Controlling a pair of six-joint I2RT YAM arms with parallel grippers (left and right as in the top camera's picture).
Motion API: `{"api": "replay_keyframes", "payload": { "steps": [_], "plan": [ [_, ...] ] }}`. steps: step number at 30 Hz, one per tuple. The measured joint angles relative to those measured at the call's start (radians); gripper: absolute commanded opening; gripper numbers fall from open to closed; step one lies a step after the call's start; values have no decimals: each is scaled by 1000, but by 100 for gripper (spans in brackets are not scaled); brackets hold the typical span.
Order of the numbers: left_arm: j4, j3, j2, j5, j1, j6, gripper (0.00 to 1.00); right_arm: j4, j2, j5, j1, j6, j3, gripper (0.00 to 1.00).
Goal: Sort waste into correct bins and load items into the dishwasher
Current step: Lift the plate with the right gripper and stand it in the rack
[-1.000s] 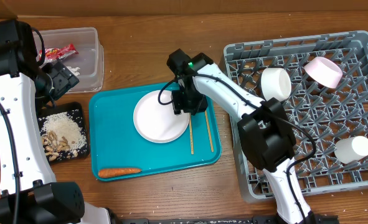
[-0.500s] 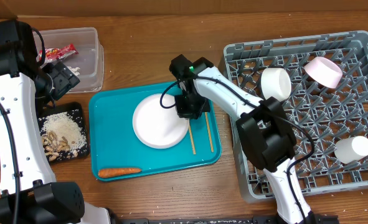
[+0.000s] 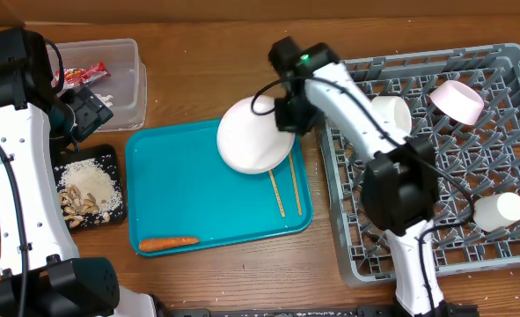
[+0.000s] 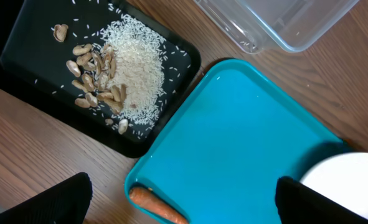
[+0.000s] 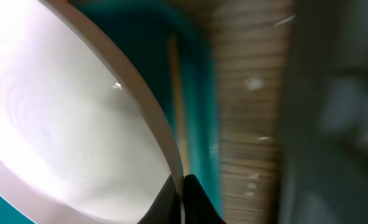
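- Plate (image 3: 252, 136): held over the 1 o'clock corner of the teal tray (image 3: 180, 198); dish rack (image 3: 444, 207) at its 3 o'clock.
- Right gripper (image 3: 288, 119): fingers pinching the plate's rim.
- Left gripper (image 3: 91, 107): fingers spread, holding nothing.

Wooden table (image 3: 198, 53), clear tub (image 3: 142, 88) and black tray (image 3: 106, 158) left, teal tray (image 3: 180, 202) centre, grey dish rack (image 3: 444, 176) right.

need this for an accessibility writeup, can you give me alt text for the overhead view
The right gripper, shut on the rim of a white plate, holds it over the far right corner of the teal tray, beside the grey dish rack. Two chopsticks and a carrot lie on the tray.
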Motion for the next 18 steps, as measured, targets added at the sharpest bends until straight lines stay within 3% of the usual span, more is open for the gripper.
{"api": "replay_keyframes", "payload": {
  "steps": [11, 18],
  "plan": [
    [9, 0, 0, 0, 0, 14, 96, -16, -399, 547, -165, 1, 45, 4],
    [12, 0, 0, 0, 0, 14, 96, -106, -446, 945, -219, 115, 38, 4]
  ]
}}
